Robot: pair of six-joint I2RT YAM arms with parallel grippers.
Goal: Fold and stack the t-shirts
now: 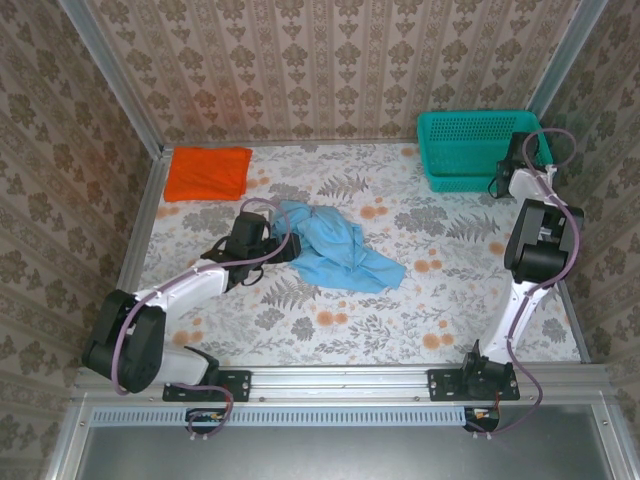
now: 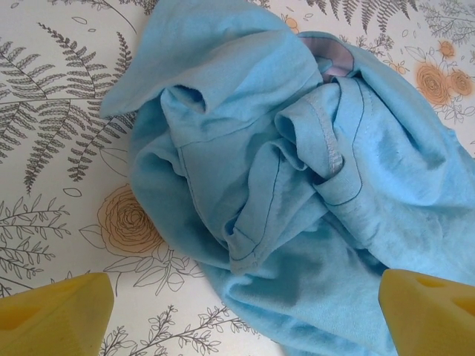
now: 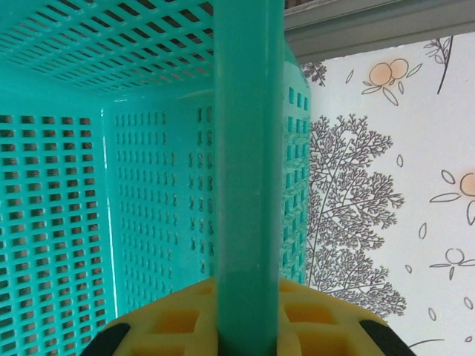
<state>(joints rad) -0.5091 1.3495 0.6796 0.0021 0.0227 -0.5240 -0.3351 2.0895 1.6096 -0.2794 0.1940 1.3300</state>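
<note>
Light blue cloth t-shirt (image 1: pixel 338 252) lies crumpled near the middle of the floral-print table (image 1: pixel 420 310), while the plain bright orange cloth t-shirt (image 1: pixel 208 172) sits folded in the far left corner, so I judge the blue one's folding not yet begun. My left tool (image 2: pixel 241 315) hovers at the heap's left side, fingers wide and empty; my right tool (image 3: pixel 245 311) is closed narrowly on the rim of the teal plastic mesh basket (image 1: pixel 470 140) at the far right. Next I should pinch a single layer at a hem or sleeve and spread the shirt flat before folding.
</note>
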